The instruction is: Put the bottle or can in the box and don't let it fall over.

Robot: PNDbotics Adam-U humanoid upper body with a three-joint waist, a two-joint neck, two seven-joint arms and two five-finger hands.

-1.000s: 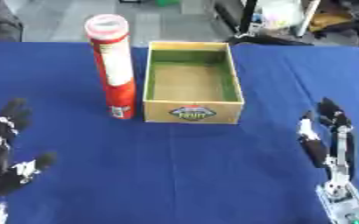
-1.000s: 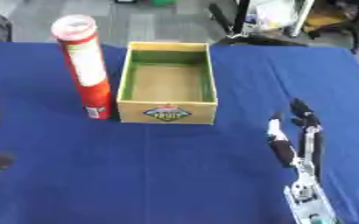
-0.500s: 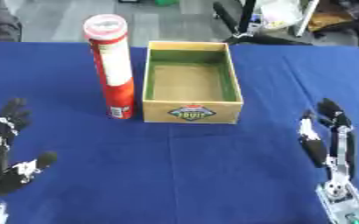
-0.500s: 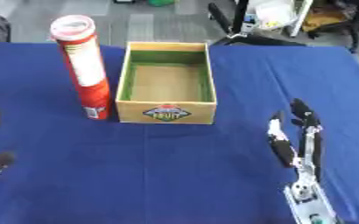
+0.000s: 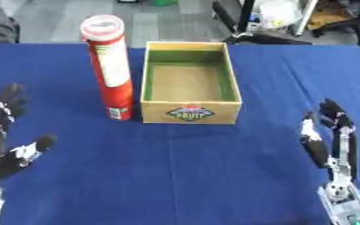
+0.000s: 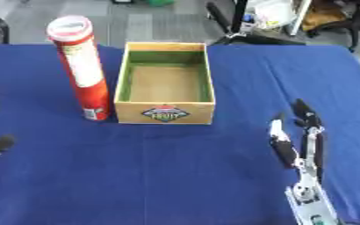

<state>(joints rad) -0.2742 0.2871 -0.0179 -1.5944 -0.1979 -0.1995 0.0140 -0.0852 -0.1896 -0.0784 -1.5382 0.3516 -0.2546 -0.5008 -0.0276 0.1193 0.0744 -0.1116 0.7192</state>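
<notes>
Stayed unmoved since a second earlier: right hand; left hand (image 5: pixel 6 145) moved a little, both open and empty at lower corners; stood upright, tall red can (image 5: pixel 110 70), just left of cardboard box (image 5: pixel 191 112); reach-and-grasp likely next, can untouched.

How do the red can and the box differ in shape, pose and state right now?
The can is a tall, narrow red cylinder standing upright, while the box is low, wide and rectangular. The can is closed by a pale lid; the box is open-topped and holds nothing. The can is red with a white label; the box is tan outside, green on its inner walls. Both rest side by side on the blue table, untouched by either hand.
</notes>
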